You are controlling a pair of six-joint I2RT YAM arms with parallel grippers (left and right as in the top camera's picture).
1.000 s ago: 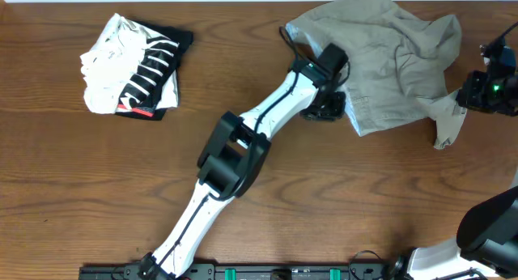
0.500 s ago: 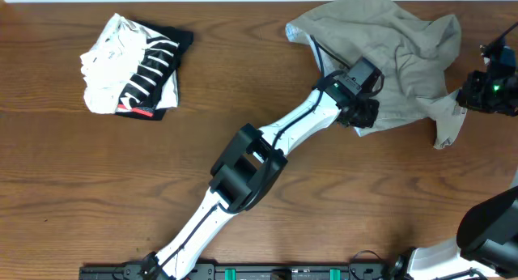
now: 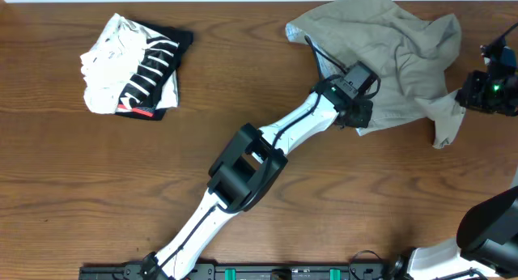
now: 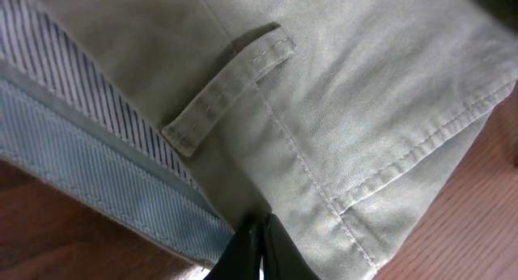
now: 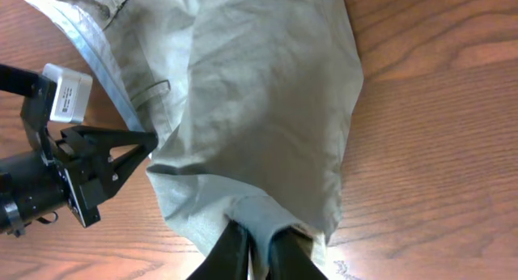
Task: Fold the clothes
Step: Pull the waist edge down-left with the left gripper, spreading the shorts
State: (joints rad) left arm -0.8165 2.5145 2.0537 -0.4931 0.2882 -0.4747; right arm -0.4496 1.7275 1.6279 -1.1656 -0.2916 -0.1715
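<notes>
The khaki shorts (image 3: 401, 57) lie bunched at the table's far right. In the left wrist view the shorts (image 4: 340, 110) show a belt loop and the pale blue inner waistband (image 4: 89, 163). My left gripper (image 3: 363, 118) sits at their lower left edge, and its jaws (image 4: 261, 225) are shut on the waistband edge. My right gripper (image 3: 461, 100) is at the shorts' right side. Its jaws (image 5: 257, 235) are pinched on a bunched fold of the shorts (image 5: 259, 94), with cloth draped over the fingers. The left gripper (image 5: 146, 142) also shows in the right wrist view.
A folded black-and-white striped garment (image 3: 133, 65) with a red mark lies at the far left. The left arm (image 3: 243, 163) stretches diagonally across the brown wooden table (image 3: 97, 183). The shorts reach the table's back edge (image 3: 243, 0).
My left gripper has carried the waistband edge rightward, over the shorts, then eased back a little. The right gripper has stayed in place on its fold.
</notes>
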